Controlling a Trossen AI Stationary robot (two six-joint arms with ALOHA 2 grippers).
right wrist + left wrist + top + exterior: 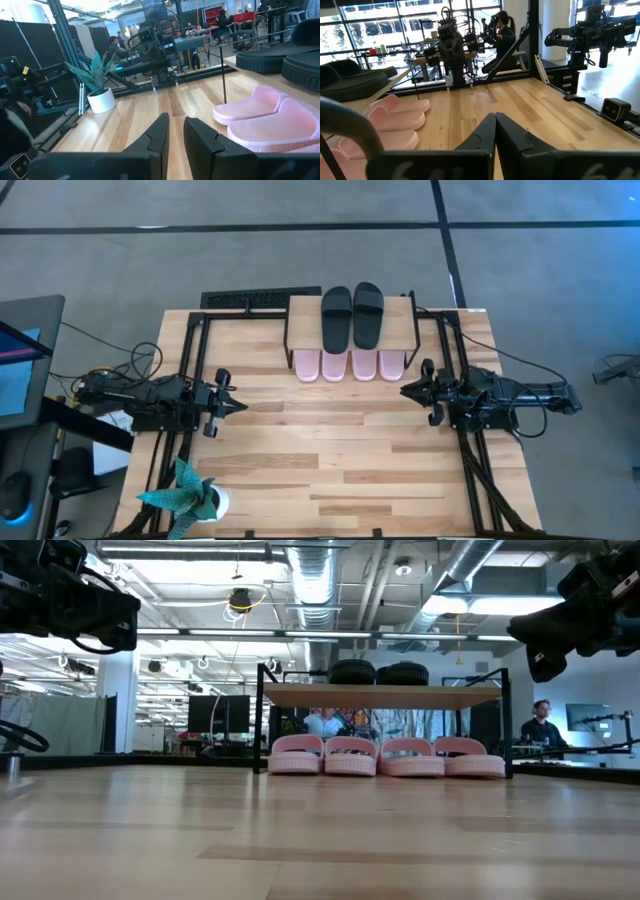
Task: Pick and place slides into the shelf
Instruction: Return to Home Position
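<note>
Left tool (232, 405), fingers pressed together and empty, is held above the left side of the worktop (330, 460), well apart from the shelf (400, 320); right tool (408, 390), fingers parted by a narrow gap and empty, is held above the right side, near the shelf's right end. Four pink slides (336, 366) are lined close side by side under the shelf plank, their ends poking out toward the arms, and the black pair (337, 318) is laid on top of the plank, near its middle. A potted plant (190, 498) is noted at the worktop corner on the left arm's side.
</note>
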